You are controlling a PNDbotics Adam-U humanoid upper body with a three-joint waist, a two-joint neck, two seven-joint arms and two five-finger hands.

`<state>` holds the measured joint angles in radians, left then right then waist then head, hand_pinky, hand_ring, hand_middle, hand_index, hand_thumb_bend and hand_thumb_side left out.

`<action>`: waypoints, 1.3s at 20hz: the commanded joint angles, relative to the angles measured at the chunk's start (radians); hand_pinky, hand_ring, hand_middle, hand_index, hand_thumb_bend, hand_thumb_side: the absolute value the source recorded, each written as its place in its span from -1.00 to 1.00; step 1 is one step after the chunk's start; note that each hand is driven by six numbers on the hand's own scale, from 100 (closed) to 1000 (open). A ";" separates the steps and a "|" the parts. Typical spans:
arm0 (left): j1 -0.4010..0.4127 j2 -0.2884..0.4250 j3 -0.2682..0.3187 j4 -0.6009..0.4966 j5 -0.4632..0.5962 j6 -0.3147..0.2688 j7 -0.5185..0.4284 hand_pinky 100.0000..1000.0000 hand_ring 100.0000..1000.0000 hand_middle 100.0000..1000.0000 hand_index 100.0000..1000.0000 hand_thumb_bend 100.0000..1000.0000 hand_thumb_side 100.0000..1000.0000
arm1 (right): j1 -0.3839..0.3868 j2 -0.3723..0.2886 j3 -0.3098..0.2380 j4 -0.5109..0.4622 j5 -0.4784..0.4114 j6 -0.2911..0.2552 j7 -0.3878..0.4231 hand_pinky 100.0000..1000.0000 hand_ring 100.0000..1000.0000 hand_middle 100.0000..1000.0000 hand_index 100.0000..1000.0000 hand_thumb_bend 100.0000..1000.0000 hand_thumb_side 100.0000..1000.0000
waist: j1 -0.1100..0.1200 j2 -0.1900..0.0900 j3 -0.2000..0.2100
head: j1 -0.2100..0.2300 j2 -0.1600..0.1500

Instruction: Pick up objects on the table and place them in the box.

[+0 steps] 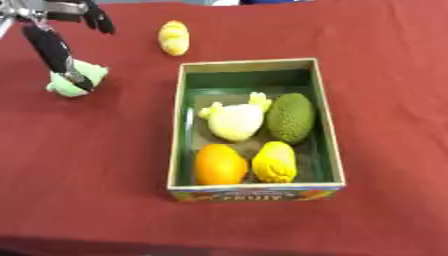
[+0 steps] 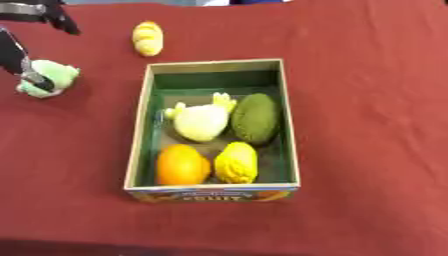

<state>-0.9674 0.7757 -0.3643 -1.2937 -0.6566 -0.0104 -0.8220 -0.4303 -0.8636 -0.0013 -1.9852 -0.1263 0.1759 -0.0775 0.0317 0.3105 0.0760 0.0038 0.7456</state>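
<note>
While a pale green object (image 1: 77, 77) lies on the red tablecloth (image 1: 96, 165) at the far left, well apart from the box (image 1: 328, 150), the left hand (image 1: 54, 47) reaches down toward it from the upper left corner: one black finger hangs above it, not touching it, and other fingers stand apart above near the top edge. The fingers do not pinch the green object; it rests on the cloth. A yellow ridged object (image 1: 173, 37) lies on the cloth beyond the box's far wall, near its left corner and apart from the hand. In the open box, with its green inner walls and printed near side, sit four things: a pale yellow rounded one with small lobes (image 1: 233, 120) at the far left, a dark green bumpy oval (image 1: 290, 117) just beside it at the far right, an orange round fruit (image 1: 219, 165) at the near left, and a yellow ridged piece (image 1: 275, 162) at the near right, touching the orange one. No right hand shows in either view.
</note>
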 commanded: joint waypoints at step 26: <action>-0.020 -0.002 0.125 0.288 -0.097 -0.041 0.186 0.72 0.68 0.61 0.79 0.16 -0.75 | -0.001 0.014 -0.025 -0.015 0.008 0.007 -0.013 0.54 0.42 0.54 0.72 -1.00 -0.13 | -0.048 0.022 0.005 | 0.023 -0.043</action>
<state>-0.9631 0.7397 -0.2539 -0.9844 -0.7603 -0.0437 -0.6241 -0.4221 -0.8302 -0.0121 -1.9852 -0.1221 0.1809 -0.0862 -0.0192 0.3520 0.0813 0.0245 0.7112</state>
